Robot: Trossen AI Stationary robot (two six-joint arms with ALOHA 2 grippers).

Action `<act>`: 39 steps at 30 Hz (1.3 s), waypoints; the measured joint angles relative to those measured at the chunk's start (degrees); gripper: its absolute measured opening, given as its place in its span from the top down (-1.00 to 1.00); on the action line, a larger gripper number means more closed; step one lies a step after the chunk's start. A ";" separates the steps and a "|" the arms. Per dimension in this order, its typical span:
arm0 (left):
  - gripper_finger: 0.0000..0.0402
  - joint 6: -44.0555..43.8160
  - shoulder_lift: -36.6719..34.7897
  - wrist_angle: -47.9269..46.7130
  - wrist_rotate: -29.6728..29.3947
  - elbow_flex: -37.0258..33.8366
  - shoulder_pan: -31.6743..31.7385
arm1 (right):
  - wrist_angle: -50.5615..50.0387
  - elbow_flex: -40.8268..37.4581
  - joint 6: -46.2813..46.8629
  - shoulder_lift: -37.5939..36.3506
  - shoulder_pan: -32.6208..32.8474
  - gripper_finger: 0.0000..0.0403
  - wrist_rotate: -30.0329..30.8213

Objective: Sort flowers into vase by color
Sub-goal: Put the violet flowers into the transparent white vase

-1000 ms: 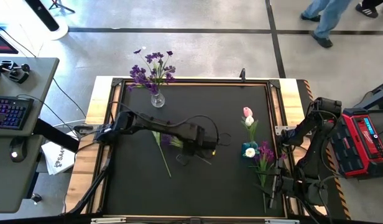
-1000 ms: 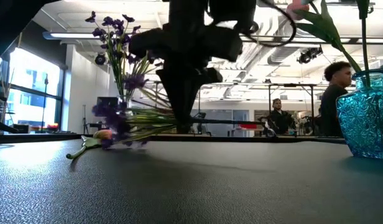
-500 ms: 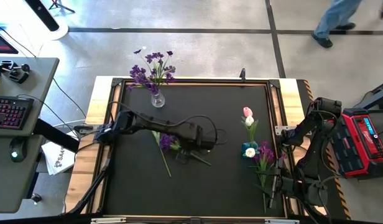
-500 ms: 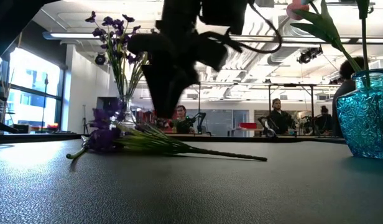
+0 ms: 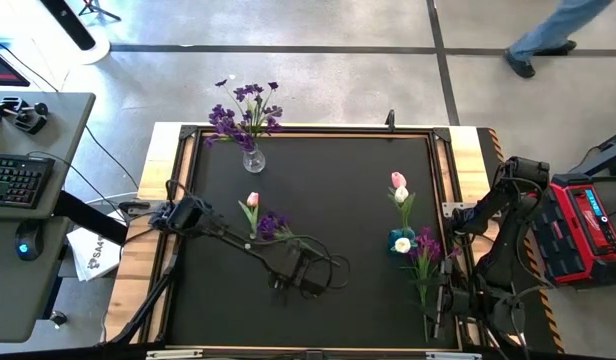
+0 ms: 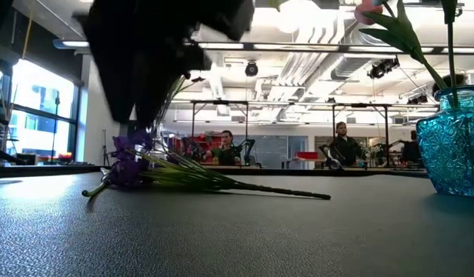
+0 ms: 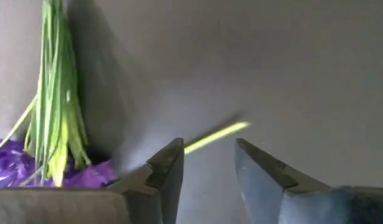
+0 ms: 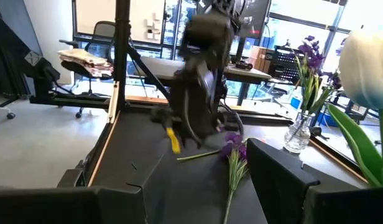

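Purple flower (image 7: 30, 168) flat on mat, tulip's stem tip beyond parted left fingers (image 7: 170, 168), unheld

4 cams. High: straight down over my whole black table (image 5: 368, 290). Low: at tabletop level, very near the purple spray (image 6: 129, 163), facing the room behind it. My left wrist cam: close above that spray (image 7: 30, 168). My right wrist cam: farther off, facing it (image 8: 234, 152). All 4 share the spray.
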 joint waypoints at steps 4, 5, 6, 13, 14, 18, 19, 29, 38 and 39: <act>0.49 1.54 -0.03 5.51 -4.73 -7.85 2.36 | 0.02 0.00 0.12 0.00 -0.01 0.04 -0.37; 0.53 2.16 -0.03 7.06 -5.69 -9.79 3.23 | 0.05 0.00 0.15 0.00 0.00 0.04 -0.37; 0.56 2.62 -0.03 8.75 -6.79 -11.55 4.14 | 0.10 0.00 0.15 0.00 -0.03 0.04 -0.36; 0.82 13.10 -0.65 14.11 -11.83 -18.22 10.70 | 1.06 0.00 0.20 0.00 -1.62 0.04 -0.34; 0.86 15.37 -0.58 14.22 -13.75 -18.17 11.59 | 1.25 0.00 0.17 0.00 -1.93 0.04 -0.35; 0.98 22.73 -0.90 20.49 -33.56 -18.33 13.92 | 2.24 0.00 0.09 -0.02 -3.24 0.04 -0.33; 0.99 23.98 -1.48 22.92 -36.99 -18.28 14.35 | 2.60 0.02 0.07 -0.02 -3.45 0.04 -0.40; 1.00 18.12 -11.35 27.22 -34.60 -19.68 15.51 | 4.00 0.00 0.02 -0.02 -3.78 0.04 -0.75; 0.81 -14.21 -16.56 46.49 -10.48 -29.32 21.91 | 3.45 0.00 -1.00 -0.02 -3.78 0.04 -0.88; 0.74 -15.34 -16.50 47.56 -9.34 -30.04 21.91 | 3.49 0.00 -1.56 -0.02 -3.78 0.04 -0.96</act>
